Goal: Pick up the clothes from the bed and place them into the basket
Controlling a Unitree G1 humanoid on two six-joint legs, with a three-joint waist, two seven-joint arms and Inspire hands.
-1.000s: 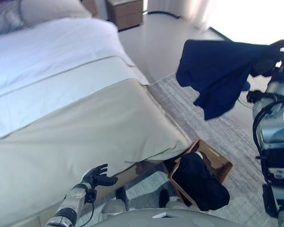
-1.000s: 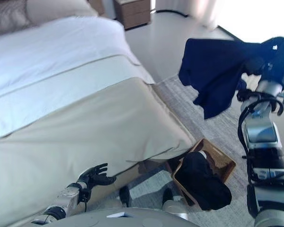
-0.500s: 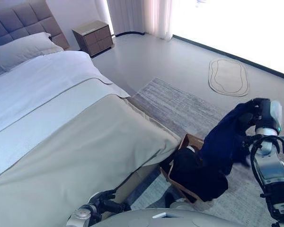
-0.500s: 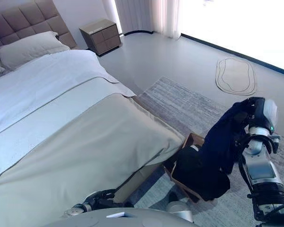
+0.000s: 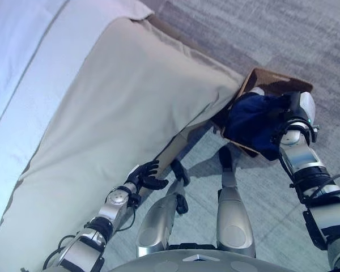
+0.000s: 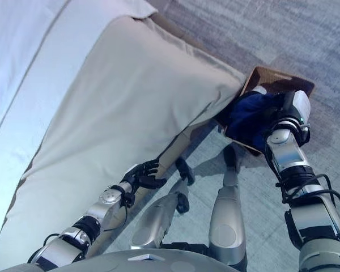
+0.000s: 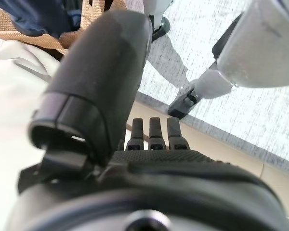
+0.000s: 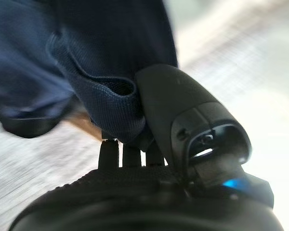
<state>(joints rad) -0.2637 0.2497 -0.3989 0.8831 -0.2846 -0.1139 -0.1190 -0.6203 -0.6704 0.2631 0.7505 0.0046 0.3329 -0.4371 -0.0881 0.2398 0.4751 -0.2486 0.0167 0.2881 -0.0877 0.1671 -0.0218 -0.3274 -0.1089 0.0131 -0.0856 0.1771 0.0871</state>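
A navy garment (image 5: pixel 250 116) lies bunched in the brown woven basket (image 5: pixel 277 76) on the floor at the foot corner of the bed (image 5: pixel 119 96). My right hand (image 5: pixel 289 109) is down in the basket on the garment. In the right wrist view its thumb (image 8: pixel 180 108) and fingers pinch a fold of the navy cloth (image 8: pixel 94 62). My left hand (image 5: pixel 144 176) hangs open and empty beside the bed's lower edge, with its fingers (image 7: pixel 150 130) straight. No clothes show on the beige cover.
The basket stands on a grey rug (image 5: pixel 272 187), tight against the bed corner. White sheets (image 5: pixel 17 62) cover the far part of the bed. The basket and the navy cloth also show in the left wrist view (image 7: pixel 89 17).
The camera has tilted down. My right arm has come down from high in the air and lowered the navy garment into the basket. The left hand has hardly moved.
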